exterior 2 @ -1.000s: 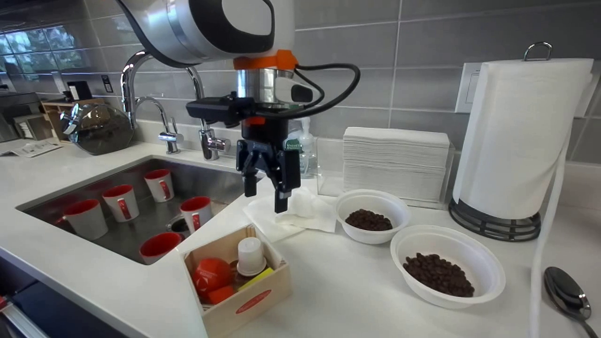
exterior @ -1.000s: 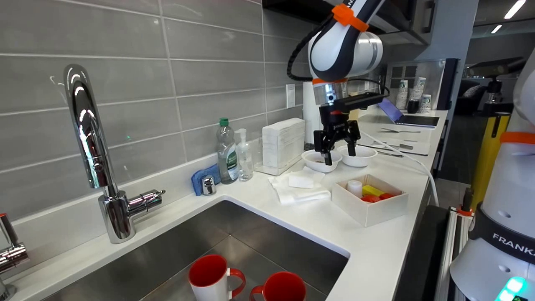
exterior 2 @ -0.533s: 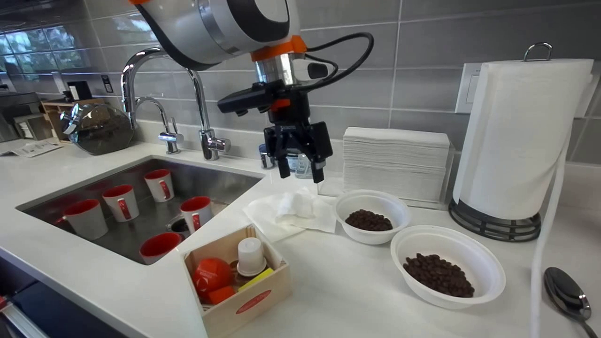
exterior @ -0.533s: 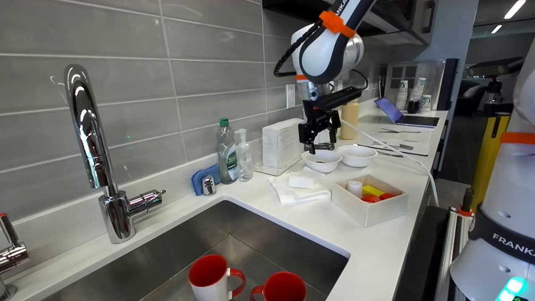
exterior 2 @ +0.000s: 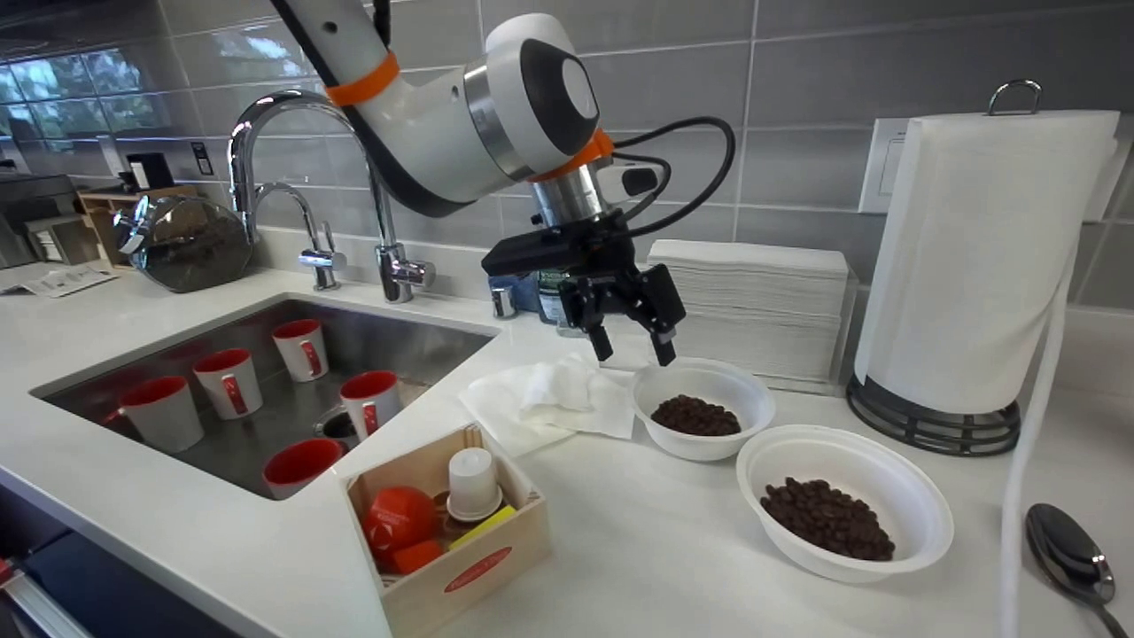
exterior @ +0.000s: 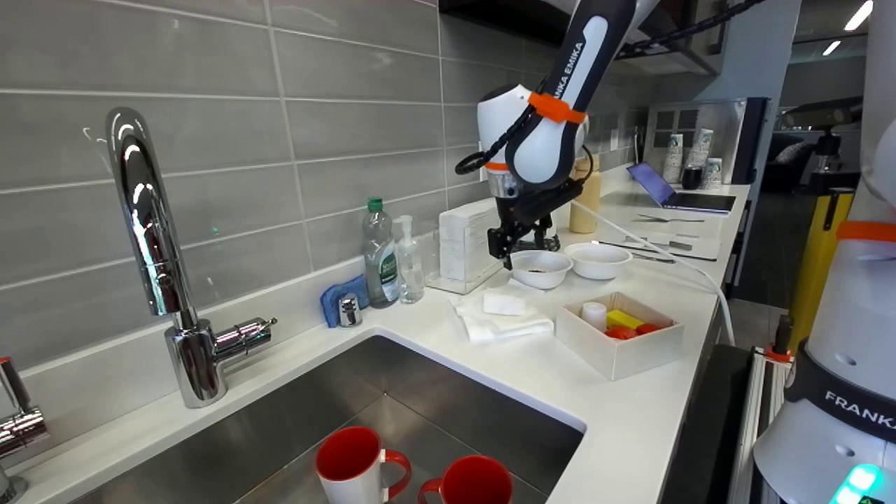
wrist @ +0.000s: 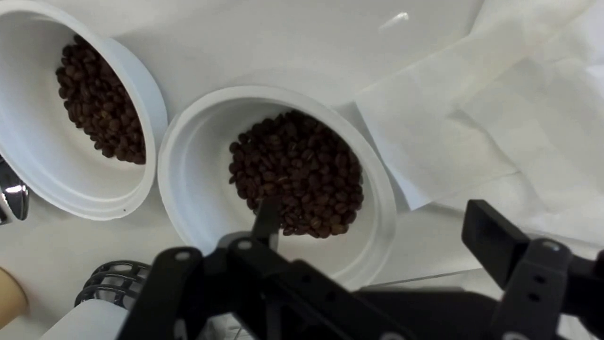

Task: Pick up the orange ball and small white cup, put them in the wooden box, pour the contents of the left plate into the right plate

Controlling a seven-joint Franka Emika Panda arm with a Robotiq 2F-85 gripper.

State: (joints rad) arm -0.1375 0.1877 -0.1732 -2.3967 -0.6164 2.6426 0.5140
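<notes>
While gripper point(exterior 2: 633, 351) hovers, nearer bowl point(wrist: 207, 174) lies below.

"NKA EMIKA" on arm point(exterior: 570, 73); "FRANK" on robot base point(exterior: 833, 420).

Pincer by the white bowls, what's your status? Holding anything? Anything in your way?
Pincer open, nothing held. Orange ball and small white cup in wooden box. Both white bowls hold dark beans. Paper napkins beside one, perhaps in the way.
</notes>
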